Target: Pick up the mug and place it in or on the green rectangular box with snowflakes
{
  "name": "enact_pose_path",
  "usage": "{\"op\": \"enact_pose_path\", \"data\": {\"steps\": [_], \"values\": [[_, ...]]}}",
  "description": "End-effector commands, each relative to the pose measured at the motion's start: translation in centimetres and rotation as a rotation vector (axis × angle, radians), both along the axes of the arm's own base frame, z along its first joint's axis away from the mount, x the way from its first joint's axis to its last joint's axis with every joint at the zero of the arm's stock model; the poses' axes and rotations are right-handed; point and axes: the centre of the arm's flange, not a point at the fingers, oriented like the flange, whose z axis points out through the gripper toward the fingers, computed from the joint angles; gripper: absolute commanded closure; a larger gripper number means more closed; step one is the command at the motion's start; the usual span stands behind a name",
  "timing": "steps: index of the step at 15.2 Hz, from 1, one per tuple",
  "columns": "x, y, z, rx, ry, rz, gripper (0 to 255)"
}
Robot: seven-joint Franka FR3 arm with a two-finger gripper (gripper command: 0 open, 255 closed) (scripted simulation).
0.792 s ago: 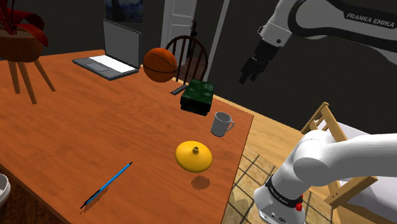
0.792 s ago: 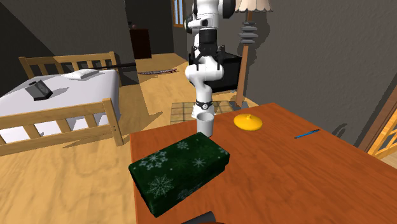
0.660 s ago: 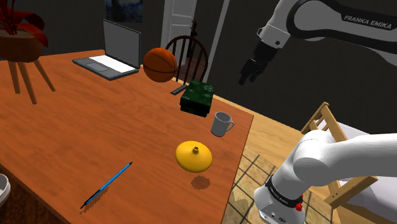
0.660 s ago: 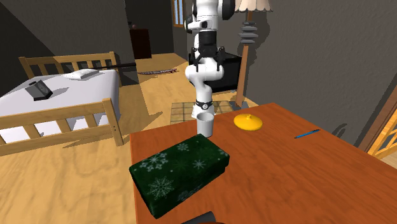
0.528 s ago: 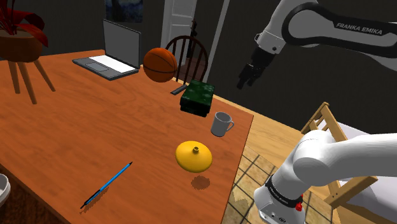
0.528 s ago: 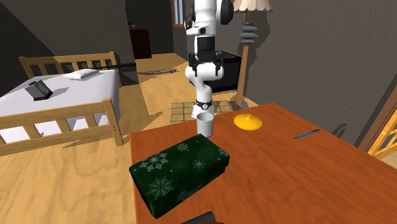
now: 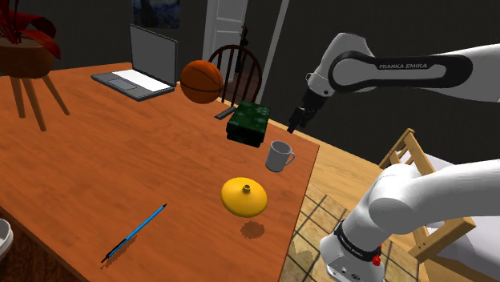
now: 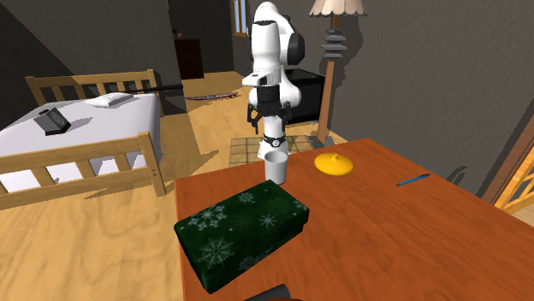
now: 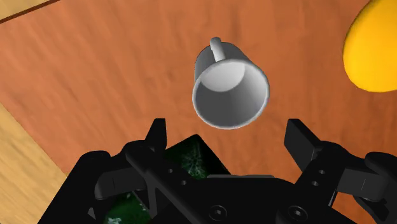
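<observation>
A grey mug (image 7: 279, 156) stands upright near the wooden table's edge (image 7: 308, 172), with its handle toward the arm's stand. The dark green box with snowflakes (image 7: 249, 122) lies just beyond it. In the second exterior view the box (image 8: 242, 229) is in front and the mug (image 8: 275, 167) behind it. My black gripper (image 7: 292, 124) hangs in the air above and a little past the mug, apart from it. In the wrist view my gripper (image 9: 230, 137) is open with nothing between the fingers. The mug (image 9: 229, 92) shows mouth-up beyond the fingertips, and a sliver of the box (image 9: 188, 156) shows near the hand.
A yellow domed lid (image 7: 244, 196) lies close to the mug. A basketball (image 7: 201, 81), a laptop (image 7: 143, 64) and a chair back (image 7: 240, 68) stand beyond the box. A blue pen (image 7: 135, 232) lies toward the front. A potted plant (image 7: 24, 40) is at the far left.
The arm has folded down, bringing the gripper lower and toward the shoulder view's left, closer to the mug and box. Nothing on the table has moved.
</observation>
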Motion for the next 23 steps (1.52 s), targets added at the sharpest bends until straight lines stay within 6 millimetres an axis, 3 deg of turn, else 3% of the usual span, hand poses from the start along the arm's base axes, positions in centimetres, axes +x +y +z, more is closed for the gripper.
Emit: {"op": "enact_pose_path", "data": {"steps": [1,6,13,21,22,23], "values": [[0.4,-0.7,-2.2,0.005,0.001,0.006,0],[1.6,-2.4,-8.2,0.019,0.010,0.020,0],[2.0,-2.1,-11.8,0.019,0.010,0.020,0],[2.0,-2.1,-12.1,0.019,0.010,0.020,0],[2.0,-2.1,-12.1,0.019,0.010,0.020,255],[2.0,-2.1,-12.1,0.019,0.010,0.020,255]]}}
